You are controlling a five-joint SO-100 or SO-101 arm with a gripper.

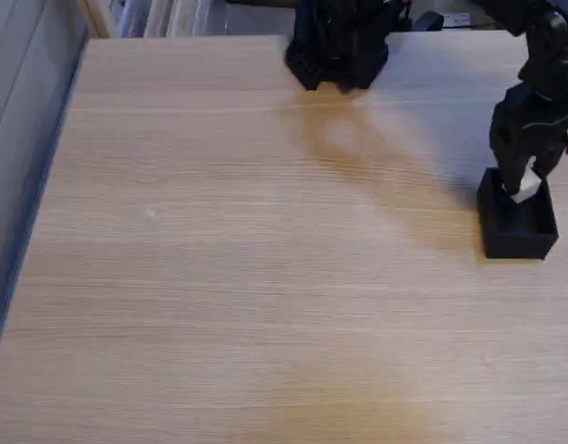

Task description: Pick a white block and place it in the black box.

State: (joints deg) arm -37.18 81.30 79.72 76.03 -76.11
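In the fixed view, a pale wood-grain bench (247,277) takes up most of the scene, its surface bare across the left and centre. At the far right stands the black box (517,227), a small matte open-top container resting flat on the bench near the right edge of the view. Its front wall and left wall face the camera, and the thin rim is visible around the opening.

The arm (543,92) reaches down from the upper right, its black links bending over the box. The gripper (520,185) hangs directly above the box opening, with its tips at or just inside the rim. A small white shape, the white block (525,193), shows between the jaws at the level of the box's top edge, partly hidden by the black fingers. The jaws appear to pinch the white block, though the picture is blurred there and I cannot tell for sure whether contact is kept on both sides. Whether the block touches the floor of the box cannot be told either.

At the top centre sits the arm's black base (339,46), standing at the far edge of the bench, well apart from the box. A soft shadow (358,148) falls on the wood in front of the base.
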